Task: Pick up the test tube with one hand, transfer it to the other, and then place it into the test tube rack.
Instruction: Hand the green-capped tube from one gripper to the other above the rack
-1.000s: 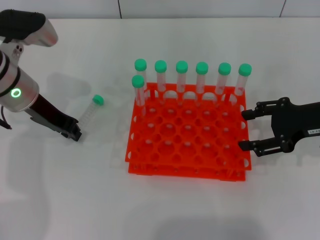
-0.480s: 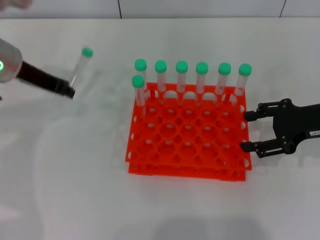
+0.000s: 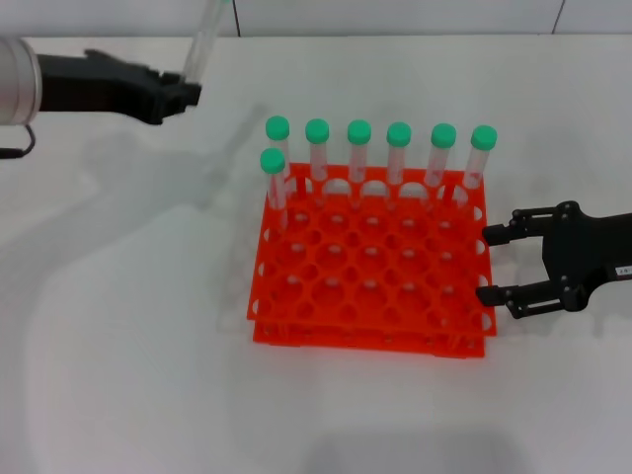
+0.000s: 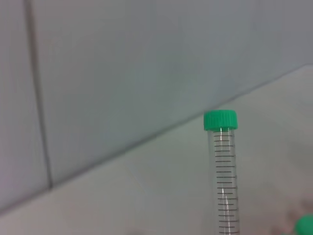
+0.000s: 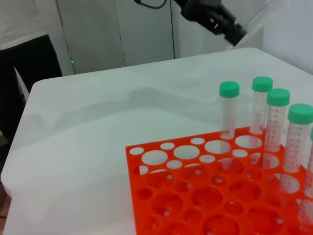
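Note:
My left gripper (image 3: 188, 91) is raised at the far left, above the table, shut on the lower end of the test tube (image 3: 202, 39). The tube is a slim clear one that leans up past the head view's top edge. In the left wrist view the test tube (image 4: 225, 186) stands upright with its green cap (image 4: 221, 120) on top. The orange-red test tube rack (image 3: 370, 341) sits mid-table. My right gripper (image 3: 489, 264) hangs open at the rack's right edge, holding nothing. The right wrist view shows the rack (image 5: 195, 196) close by. Farther off there, the left gripper (image 5: 230, 32) holds the test tube (image 5: 261, 14).
Several green-capped tubes (image 3: 358, 148) stand upright along the rack's far row, one more in the second row at its left (image 3: 274, 178). The same tubes (image 5: 229, 110) show in the right wrist view. White table all around the rack; a wall runs behind the table.
My left gripper has lifted the test tube from the table up and toward the rack's far left. The tube's cap now leaves the head view's top. The right gripper barely moved.

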### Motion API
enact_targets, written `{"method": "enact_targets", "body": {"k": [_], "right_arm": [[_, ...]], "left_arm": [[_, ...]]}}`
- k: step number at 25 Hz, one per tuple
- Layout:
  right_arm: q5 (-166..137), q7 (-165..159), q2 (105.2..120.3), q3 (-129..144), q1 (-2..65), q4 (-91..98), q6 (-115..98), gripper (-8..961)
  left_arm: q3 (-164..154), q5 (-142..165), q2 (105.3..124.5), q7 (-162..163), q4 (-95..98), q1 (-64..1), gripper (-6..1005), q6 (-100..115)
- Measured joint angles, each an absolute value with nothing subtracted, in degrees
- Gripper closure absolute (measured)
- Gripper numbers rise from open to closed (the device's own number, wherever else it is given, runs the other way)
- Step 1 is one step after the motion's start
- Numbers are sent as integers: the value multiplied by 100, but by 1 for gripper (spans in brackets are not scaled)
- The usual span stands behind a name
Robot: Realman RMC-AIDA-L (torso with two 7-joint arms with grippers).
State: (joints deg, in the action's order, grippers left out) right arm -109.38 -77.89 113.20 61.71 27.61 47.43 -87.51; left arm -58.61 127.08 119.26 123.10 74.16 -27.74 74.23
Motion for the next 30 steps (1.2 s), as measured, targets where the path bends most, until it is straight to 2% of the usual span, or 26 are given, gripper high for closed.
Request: {"method": "enact_targets", "body": {"k": [5, 10, 13, 17, 20, 30], "right_arm": [[-10932, -7784, 11321, 6170, 2759, 4751, -8780, 191], [-10932, -7762, 11338, 6169, 2759, 4754, -8791, 191], [-10932, -7753, 11377, 6170, 2778, 4795, -8791, 191], [-10929, -7752, 11394, 6169, 2782, 4829, -8790, 191], [-10885, -7752, 11406, 6170, 2804, 4829, -8790, 191], [-10854, -7752, 11387, 6025, 2779, 4835, -8813, 192]], "left_arm": [[-5856, 11466, 11925, 11119, 7165, -2532, 803, 7280], [-5815, 10630, 11877, 10046, 6610, -2624, 801, 7496], [-5739, 10431, 11780, 9629, 5972, -2944, 800, 7699], [-5707, 10396, 11471, 9107, 4730, -3676, 799, 8139], [-5725, 10492, 11321, 8907, 4046, -4135, 798, 8278], [-5759, 11136, 11315, 8773, 3825, -4450, 794, 8737]]}}
